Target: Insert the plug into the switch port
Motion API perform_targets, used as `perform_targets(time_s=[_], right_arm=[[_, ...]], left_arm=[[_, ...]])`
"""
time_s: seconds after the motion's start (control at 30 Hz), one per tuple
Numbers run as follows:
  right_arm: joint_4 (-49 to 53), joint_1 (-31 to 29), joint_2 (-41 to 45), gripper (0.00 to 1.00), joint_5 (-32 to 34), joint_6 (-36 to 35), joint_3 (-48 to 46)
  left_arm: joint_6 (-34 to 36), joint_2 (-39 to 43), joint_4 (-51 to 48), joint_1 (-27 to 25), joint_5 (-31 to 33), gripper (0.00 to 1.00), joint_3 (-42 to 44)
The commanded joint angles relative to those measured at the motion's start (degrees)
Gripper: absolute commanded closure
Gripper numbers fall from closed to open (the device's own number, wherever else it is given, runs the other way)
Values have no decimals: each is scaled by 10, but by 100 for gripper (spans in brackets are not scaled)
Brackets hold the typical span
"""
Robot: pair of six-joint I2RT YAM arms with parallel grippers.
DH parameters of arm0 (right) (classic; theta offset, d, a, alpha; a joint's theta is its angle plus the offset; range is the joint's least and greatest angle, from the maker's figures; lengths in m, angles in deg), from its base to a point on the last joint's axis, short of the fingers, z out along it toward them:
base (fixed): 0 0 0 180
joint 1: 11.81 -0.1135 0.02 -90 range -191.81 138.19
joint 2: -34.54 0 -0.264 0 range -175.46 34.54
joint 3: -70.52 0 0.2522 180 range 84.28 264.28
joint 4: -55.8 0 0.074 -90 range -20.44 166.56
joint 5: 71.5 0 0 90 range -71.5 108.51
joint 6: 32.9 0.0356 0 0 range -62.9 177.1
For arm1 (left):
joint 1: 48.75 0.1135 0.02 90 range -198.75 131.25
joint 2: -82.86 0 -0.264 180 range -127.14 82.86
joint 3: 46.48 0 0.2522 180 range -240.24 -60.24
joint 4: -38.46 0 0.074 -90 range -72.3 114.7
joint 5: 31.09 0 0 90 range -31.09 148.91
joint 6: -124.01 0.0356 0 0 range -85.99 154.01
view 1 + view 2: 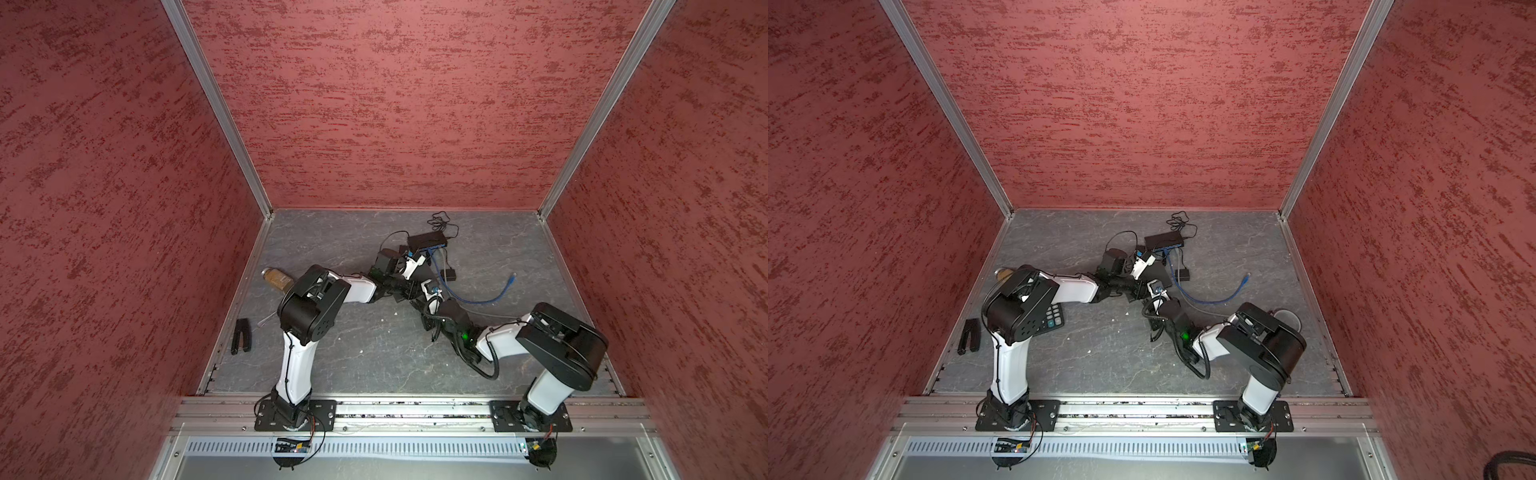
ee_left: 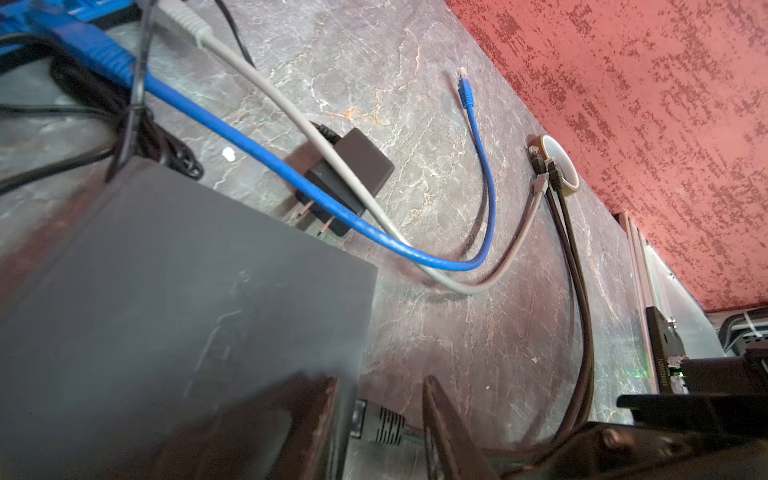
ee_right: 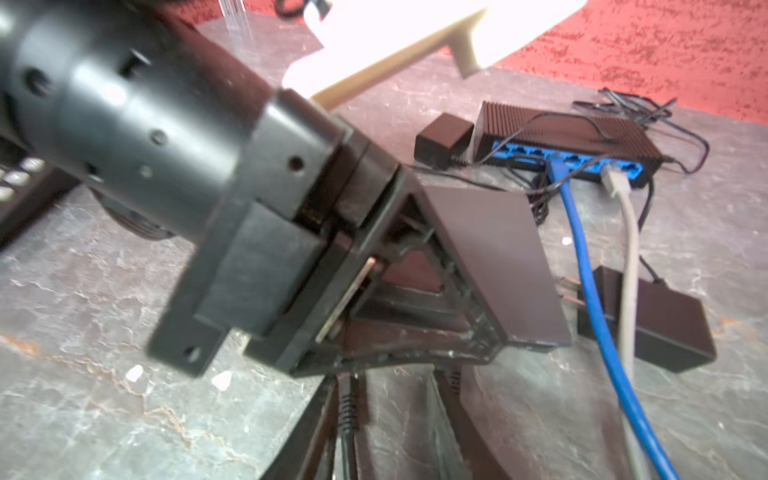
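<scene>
1. At the middle of the table (image 1: 374, 353), between the two arms, the plug (image 2: 378, 428) on a black cable has its ribbed boot showing and its nose against the side edge of a dark flat box (image 2: 166, 291). Whether it is seated in a port cannot be told.
2. Right gripper (image 3: 386, 386): the jaws stand apart, wider than the black cable. The cable runs between them, close to one finger and clear of the other.
3. Left gripper (image 2: 382, 395): the fingers are part way apart on either side of the plug, and one overlaps the box's broad face. Whether the box is clamped cannot be told. In the right wrist view the box sits tilted.
4. Beyond the box, toward the back wall, the network switch (image 3: 582, 133) lies flat with its blue port row facing the arms. A blue cable (image 3: 590, 291) and a grey cable (image 3: 631, 257) are plugged into it.
5. Both cables cross a black two-prong power adapter (image 2: 345, 178) just beside the box.
6. Periphery:
   - A tape roll (image 2: 565, 160) lies near the right wall, with black cable ends by it.
   - A calculator (image 1: 1052, 318) is partly under the left arm.
   - A stapler (image 1: 241, 336) lies near the left edge.
   - A brown bottle (image 1: 276, 279) lies on its side.
</scene>
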Motion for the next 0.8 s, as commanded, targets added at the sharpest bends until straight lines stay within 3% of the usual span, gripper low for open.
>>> perform_targets(time_s=[0.0,0.33,0.77], right_arm=[[25,3,4,63,-27,-11,16],[87,3,-18,60,-58,-42,48],[158,3,-26,59,-73,-87,80]], left_arm=[[-3,23,-21,11,-10,64,-7],[12,34,-30,58,-20,61,-41],[-3,-29,-47,88,-18,59,-71]])
